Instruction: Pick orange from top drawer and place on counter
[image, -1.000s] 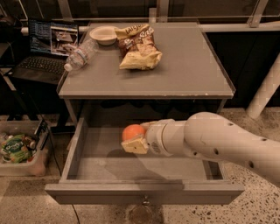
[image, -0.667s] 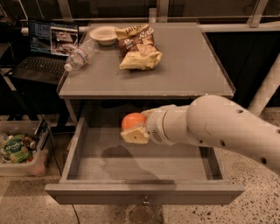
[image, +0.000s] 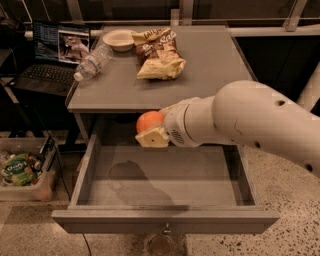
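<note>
The orange (image: 148, 121) is small, round and bright orange. My gripper (image: 152, 131) is shut on it and holds it in the air above the open top drawer (image: 165, 220), level with the front edge of the counter (image: 210, 80). The white arm reaches in from the right. A pale finger pad (image: 152, 138) shows under the fruit. The drawer is pulled out, its grey inside bare, with a small round knob at the centre of its front panel. The arm's shadow lies on the drawer floor.
On the counter lie a chip bag (image: 159, 52), a clear water bottle (image: 92, 62) and a white bowl (image: 119, 38). A laptop (image: 52, 55) stands to the left. A bin of packets (image: 22, 172) sits on the floor at the left.
My gripper has lifted the orange up out of the drawer, from low inside it to the height of the counter's front edge.
</note>
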